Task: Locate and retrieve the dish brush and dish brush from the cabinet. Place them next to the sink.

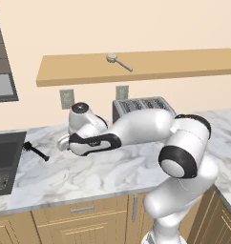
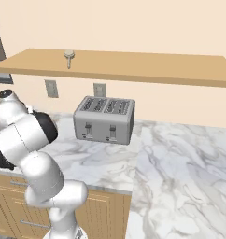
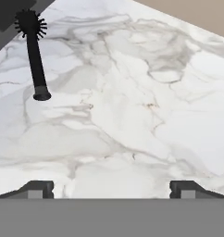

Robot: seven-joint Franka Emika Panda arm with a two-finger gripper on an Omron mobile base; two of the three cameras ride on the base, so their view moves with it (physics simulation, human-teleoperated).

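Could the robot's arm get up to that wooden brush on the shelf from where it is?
Probably yes: the wooden brush lies on an open shelf, nothing in front of it, though the open end effector is low over the counter.

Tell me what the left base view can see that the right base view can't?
The left base view alone has the black dish brush lying on the marble counter beside the dark sink.

The right base view alone has the long stretch of counter running off to the right of the toaster.

Both have the toaster, the wooden dish brush lying up on the shelf, the two wall outlets and the white arm.
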